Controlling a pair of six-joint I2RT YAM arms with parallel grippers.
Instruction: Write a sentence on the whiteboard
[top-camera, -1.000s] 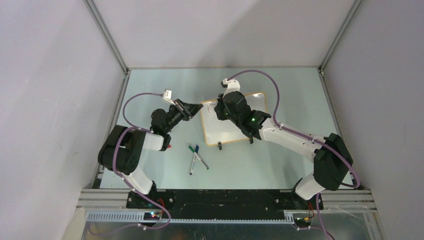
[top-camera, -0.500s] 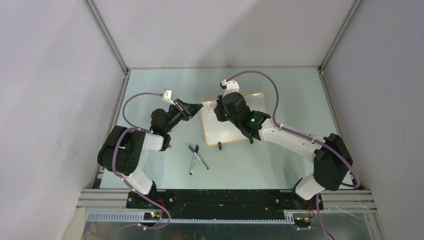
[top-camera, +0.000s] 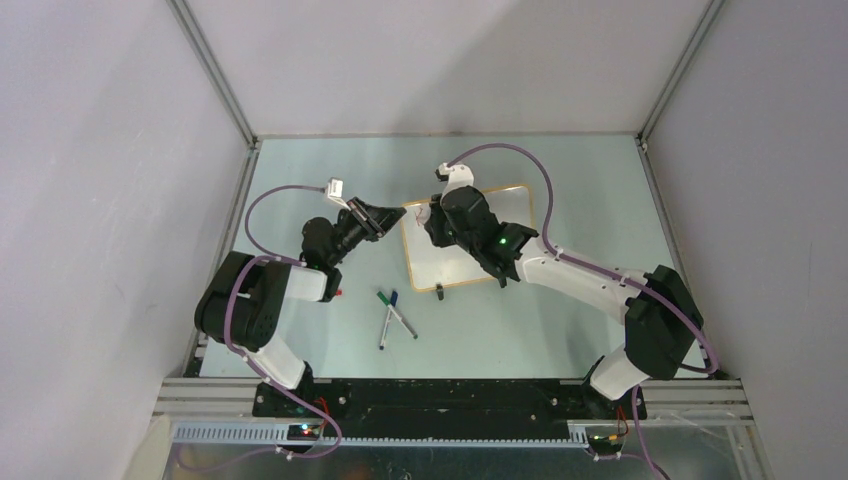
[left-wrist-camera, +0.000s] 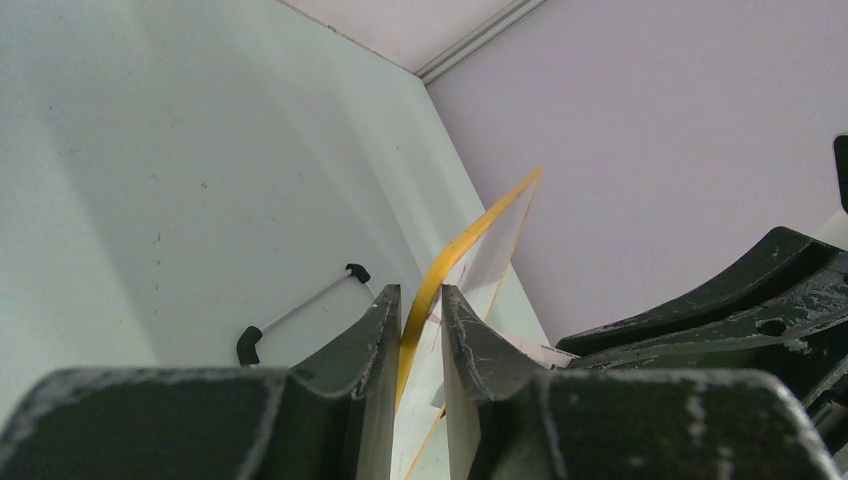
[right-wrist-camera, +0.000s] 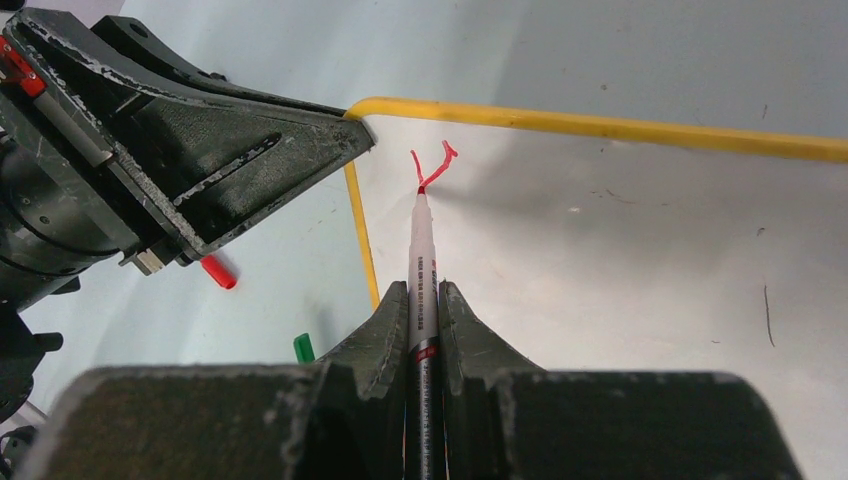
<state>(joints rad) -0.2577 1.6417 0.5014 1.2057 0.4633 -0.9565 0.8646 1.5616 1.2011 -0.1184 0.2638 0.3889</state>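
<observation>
Held at a tilt above the pale green table (top-camera: 560, 170), the whiteboard (top-camera: 455, 262) is sitting under both pincers, its yellow frame edge running between the fingers of the left pincer (left-wrist-camera: 420, 325). The left pincer is clamping nearly closed on that frame at the board's corner, steadying it. The right pincer (right-wrist-camera: 423, 300) is gripping a marker (right-wrist-camera: 421, 240), fingers closed to the barrel's width, with the barrel pointing straight out ahead of the fingertips. Spare markers (top-camera: 393, 315) are lying on the table well behind both pincers.

Against 1 s ago, the right wrist is sitting slightly closer to the left pincer in the overhead view, while the left arm is showing no shift. The marker tip appears to be touching the board just ahead of the right pincer, at the foot of a small forked red mark (right-wrist-camera: 432, 168) close beside the left pincer's outer finger.

I am reading this as the 1st letter getting under way. The board ahead and to the right of the right pincer is showing bare, so nearly the whole sentence is still waiting.
</observation>
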